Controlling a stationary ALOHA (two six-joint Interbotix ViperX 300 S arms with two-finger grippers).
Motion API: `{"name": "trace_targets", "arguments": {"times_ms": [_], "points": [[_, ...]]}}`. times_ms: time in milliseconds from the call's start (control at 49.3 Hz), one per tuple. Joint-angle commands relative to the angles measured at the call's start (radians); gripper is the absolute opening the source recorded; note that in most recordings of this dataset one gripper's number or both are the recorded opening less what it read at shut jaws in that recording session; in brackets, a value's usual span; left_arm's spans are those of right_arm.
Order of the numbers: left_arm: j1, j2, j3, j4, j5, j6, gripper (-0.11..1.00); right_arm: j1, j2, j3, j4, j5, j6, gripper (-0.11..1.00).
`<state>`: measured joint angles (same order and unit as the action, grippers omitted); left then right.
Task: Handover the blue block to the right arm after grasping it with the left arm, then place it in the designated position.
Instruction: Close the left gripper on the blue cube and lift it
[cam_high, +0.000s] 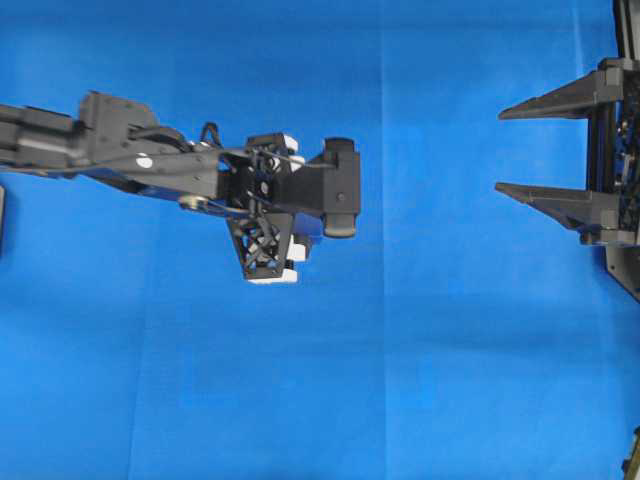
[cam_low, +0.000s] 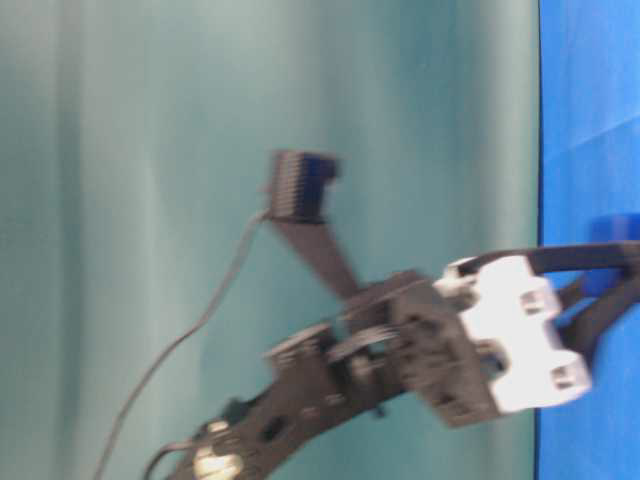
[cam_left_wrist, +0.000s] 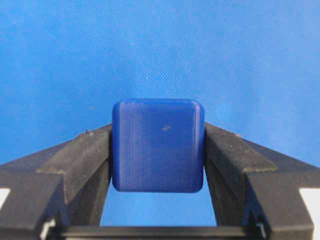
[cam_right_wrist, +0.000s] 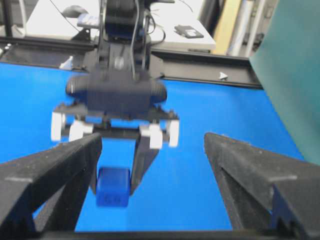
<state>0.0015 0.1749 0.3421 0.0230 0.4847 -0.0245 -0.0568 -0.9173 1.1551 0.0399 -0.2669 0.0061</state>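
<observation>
The tabletop (cam_high: 420, 380) is covered by a bright blue cloth (cam_high: 300, 400), which fills almost the whole overhead view. Faint straight fold creases are seen in the cloth, one running from 12 to 6 o'clock just right of the middle and fainter ones crossing it. At 9 o'clock, a dark edge is cut off by the frame; what it is cannot be told. In the right wrist view the far edge of the cloth (cam_right_wrist: 210, 165) is bounded at 12 o'clock by a black rail (cam_right_wrist: 200, 75). No object is seen resting directly on the cloth.
</observation>
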Motion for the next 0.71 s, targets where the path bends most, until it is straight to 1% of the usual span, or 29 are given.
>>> {"name": "trace_targets", "arguments": {"times_ms": [0,162,446,690], "points": [[-0.003,-0.08,-0.028,0.003,0.023,0.0,0.48,-0.002,0.006,-0.023,0.002,-0.008,0.002,0.96],[-0.003,-0.15,-0.046,0.003,0.08,0.002,0.48,-0.002,0.006,-0.025,0.002,-0.006,0.002,0.96],[-0.002,-0.219,-0.107,0.003,0.19,0.003,0.48,-0.002,0.006,-0.025,0.002,-0.006,0.002,0.96],[-0.002,-0.241,-0.11,0.003,0.202,0.003,0.48,-0.002,0.006,-0.025,0.002,-0.008,0.002,0.96]]}}
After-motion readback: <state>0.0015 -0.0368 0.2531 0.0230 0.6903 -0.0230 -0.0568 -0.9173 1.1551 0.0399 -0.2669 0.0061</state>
